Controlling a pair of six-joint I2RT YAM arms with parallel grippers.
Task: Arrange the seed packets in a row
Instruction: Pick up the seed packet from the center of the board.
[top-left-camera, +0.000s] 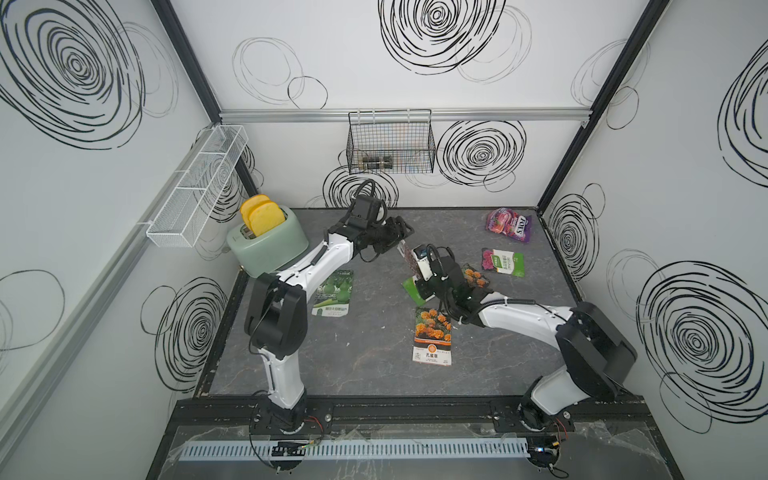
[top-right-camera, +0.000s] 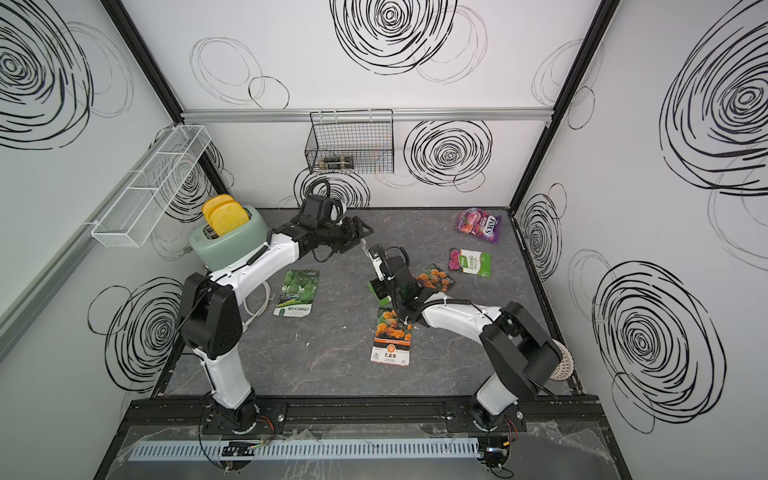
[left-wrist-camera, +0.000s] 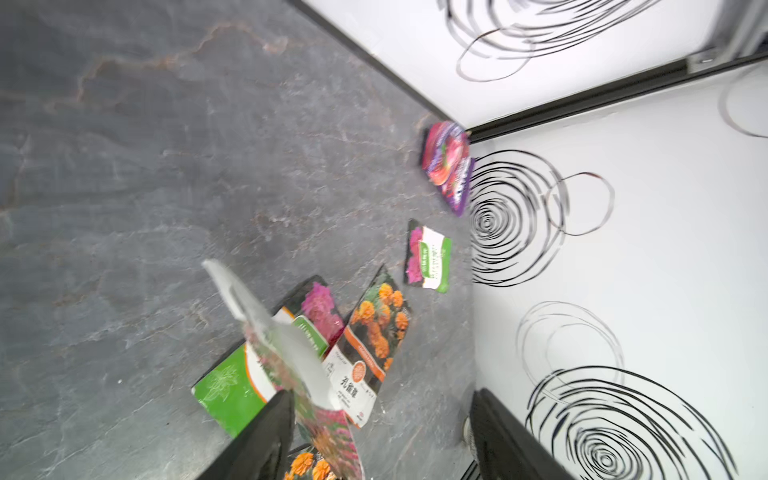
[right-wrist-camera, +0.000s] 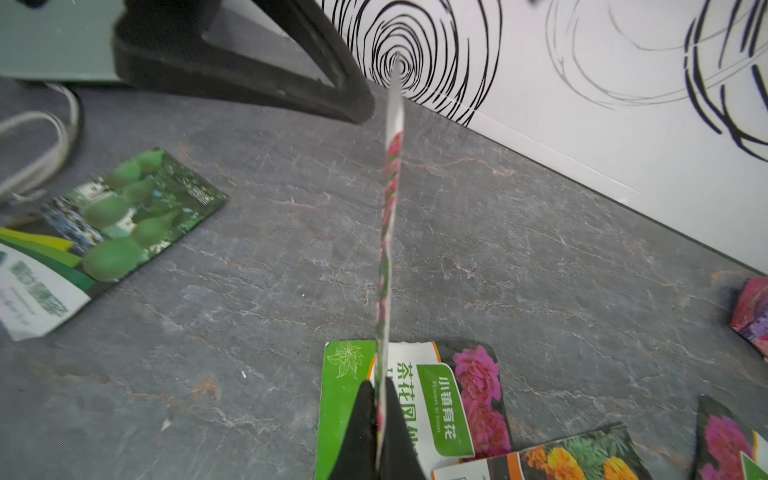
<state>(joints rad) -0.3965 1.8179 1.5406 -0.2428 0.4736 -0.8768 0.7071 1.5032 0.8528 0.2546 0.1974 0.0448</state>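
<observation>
My right gripper (right-wrist-camera: 380, 428) is shut on the lower edge of a red-pink field seed packet (right-wrist-camera: 388, 232), which stands upright and edge-on above the table; in a top view the packet (top-left-camera: 408, 258) rises from the right gripper (top-left-camera: 413, 272). My left gripper (left-wrist-camera: 382, 440) is open, its jaws wide apart, and the packet (left-wrist-camera: 291, 361) lies close against one finger (left-wrist-camera: 266, 432). Flat on the table lie a green gourd packet (top-left-camera: 333, 293), a marigold packet (top-left-camera: 433, 336), a pink-on-green packet (top-left-camera: 503, 262), a second marigold packet (top-left-camera: 473, 276) and a green-and-pink packet (right-wrist-camera: 440, 399) under the right gripper.
A purple-pink candy bag (top-left-camera: 509, 224) lies at the back right corner. A green toaster (top-left-camera: 268, 245) with yellow toast stands at the back left, its cord beside the gourd packet. A black wire basket (top-left-camera: 390, 143) and a white mesh shelf (top-left-camera: 199, 187) hang on the walls.
</observation>
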